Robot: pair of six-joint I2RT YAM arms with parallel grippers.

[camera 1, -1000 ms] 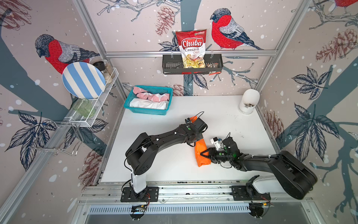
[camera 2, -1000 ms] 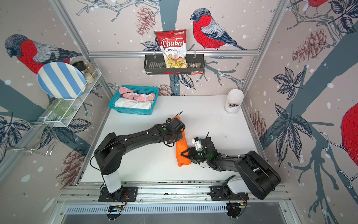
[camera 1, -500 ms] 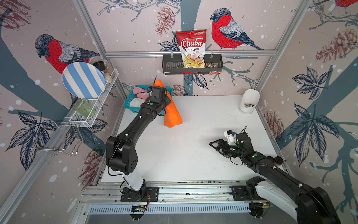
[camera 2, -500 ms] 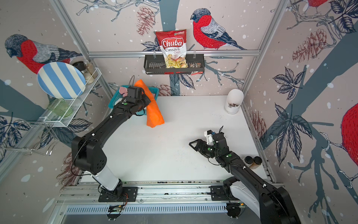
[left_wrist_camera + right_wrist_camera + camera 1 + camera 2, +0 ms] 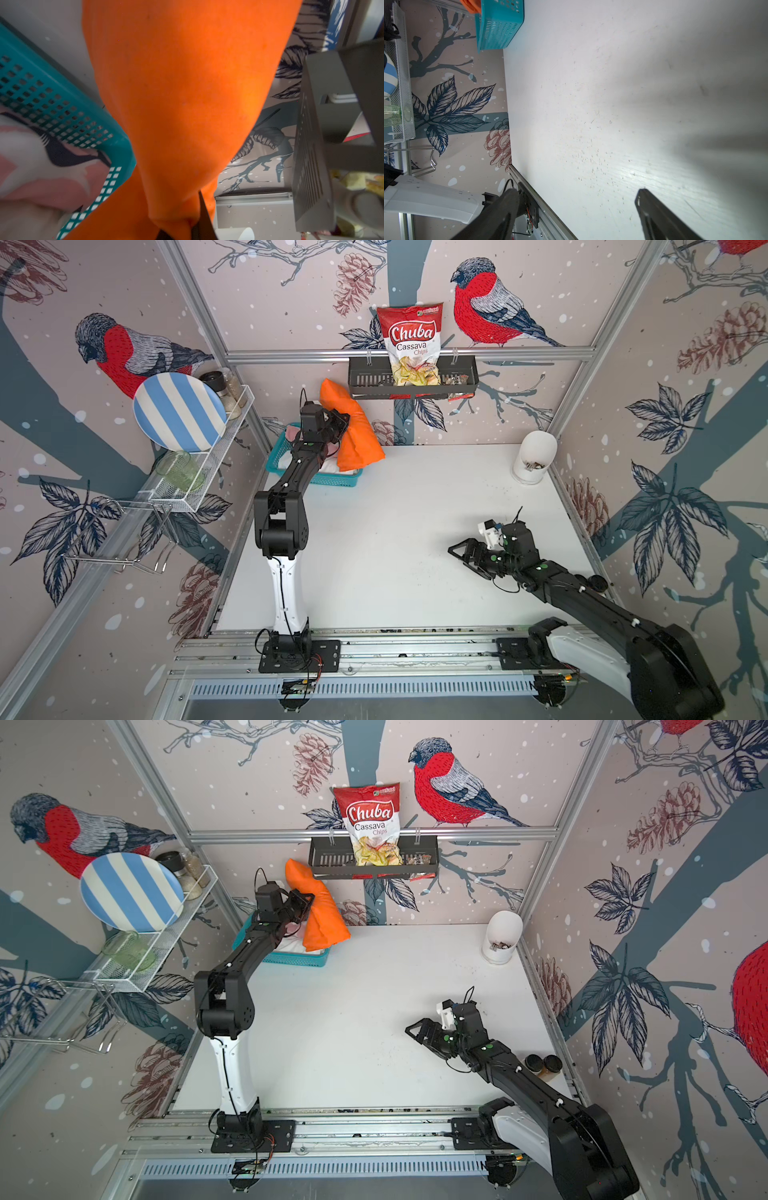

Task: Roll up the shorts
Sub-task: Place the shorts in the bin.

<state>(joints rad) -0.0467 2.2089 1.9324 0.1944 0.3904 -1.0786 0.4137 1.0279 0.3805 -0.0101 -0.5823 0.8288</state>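
Nearest me, my right hand (image 5: 460,558) hovers low over the bench (image 5: 395,531) with its fingers spread wide and nothing between them. The bench around it is bare, so there is open room on that side.

Farther off, my left hand (image 5: 340,422) is raised at the far left corner, pressed together on the orange shorts (image 5: 357,435). They hang from it as a thick roll. The roll's lower end sits at the right corner of the teal basket (image 5: 332,480). I cannot tell whether it is inside the rim.

The pink shark-print shorts (image 5: 41,176) and the white shorts (image 5: 296,946) lie in the basket.

Judgement: this step is setting the roll down. I should bring it leftward over the basket's middle and lower it until it rests before letting go, or it may catch the rim and loosen.

Clearance: the black wall rack (image 5: 370,381) is close behind and above the roll, and the side wall is close on the left. There is little room to lift, so I should move down, not up.
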